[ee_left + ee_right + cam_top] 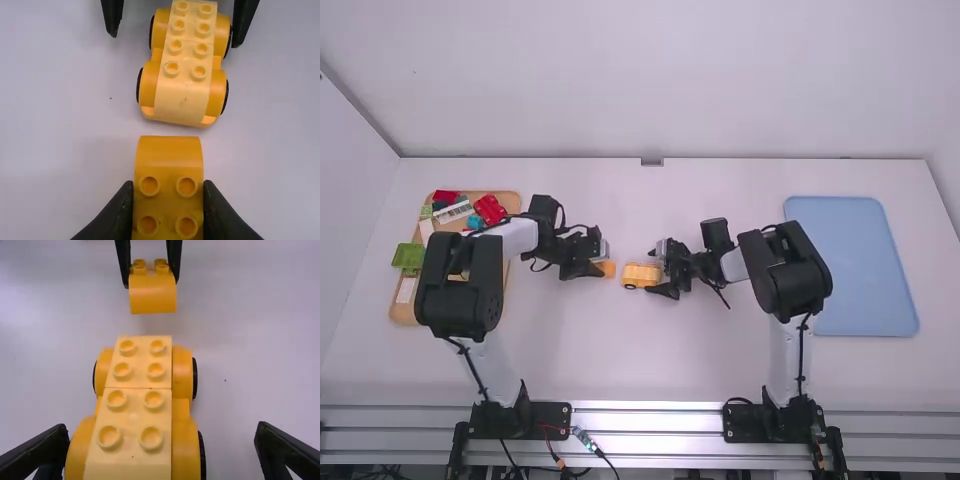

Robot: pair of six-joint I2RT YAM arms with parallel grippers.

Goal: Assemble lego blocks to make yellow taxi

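Observation:
At the middle of the table my left gripper (pixel 600 268) is shut on an orange-yellow curved block (pixel 606 268); its fingers (pixel 120 210) pinch the studded part of that block (pixel 169 155). Just right of it the yellow car (pixel 641 275), with wheels and pale yellow studded bricks on top, stands on the table, apart from the held block. My right gripper (pixel 663 272) is around the car's right end; in the right wrist view this gripper (pixel 162 447) is open, its fingers spread on both sides of the car (pixel 135 410) with a gap at the right-hand finger.
A wooden tray (pixel 395 312) at the left holds several loose blocks, including a red car (pixel 490 209) and a green piece (pixel 408 257). A blue tray (pixel 860 265) lies at the right. The left arm reaches over the wooden tray.

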